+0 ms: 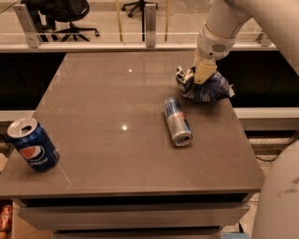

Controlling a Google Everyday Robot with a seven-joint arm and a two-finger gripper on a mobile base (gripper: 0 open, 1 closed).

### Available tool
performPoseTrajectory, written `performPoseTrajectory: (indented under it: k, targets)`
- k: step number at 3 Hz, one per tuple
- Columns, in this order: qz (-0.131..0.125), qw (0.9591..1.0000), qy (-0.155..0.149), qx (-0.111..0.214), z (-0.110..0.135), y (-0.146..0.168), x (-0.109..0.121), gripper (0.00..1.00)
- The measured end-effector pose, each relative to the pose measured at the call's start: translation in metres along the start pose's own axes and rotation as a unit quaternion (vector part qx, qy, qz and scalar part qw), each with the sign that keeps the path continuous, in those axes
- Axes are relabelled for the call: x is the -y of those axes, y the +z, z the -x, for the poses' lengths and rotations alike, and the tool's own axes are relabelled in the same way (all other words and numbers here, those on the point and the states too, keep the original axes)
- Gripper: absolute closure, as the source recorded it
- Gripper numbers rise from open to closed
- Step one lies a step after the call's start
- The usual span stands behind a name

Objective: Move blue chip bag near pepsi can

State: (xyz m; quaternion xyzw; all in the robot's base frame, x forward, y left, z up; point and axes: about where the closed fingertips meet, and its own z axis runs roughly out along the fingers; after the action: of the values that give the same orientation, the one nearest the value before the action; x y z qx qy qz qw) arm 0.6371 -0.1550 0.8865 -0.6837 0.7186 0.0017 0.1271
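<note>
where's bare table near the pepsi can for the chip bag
Bare table runs from the pepsi can across to the lying silver can, and back to the far edge. Crowded: far right side, where the tool is at the blue chip bag.

Grey-brown table, office chairs behind

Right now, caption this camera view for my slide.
End effector at blue chip bag, far across table from pepsi can.

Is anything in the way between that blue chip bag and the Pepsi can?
The gripper is at the blue chip bag. A lying silver-blue can sits close beside the direct path to the pepsi can.
</note>
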Motion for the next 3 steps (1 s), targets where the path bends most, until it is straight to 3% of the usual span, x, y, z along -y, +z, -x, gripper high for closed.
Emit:
performPoseTrajectory:
  k: [2, 3]
  targets:
    - [-0.022, 0.9997, -0.013, 0.005, 0.007, -0.021, 0.013, 1.00]
    - [-0.050, 0.9978, -0.037, 0.023, 0.019, -0.044, 0.017, 1.00]
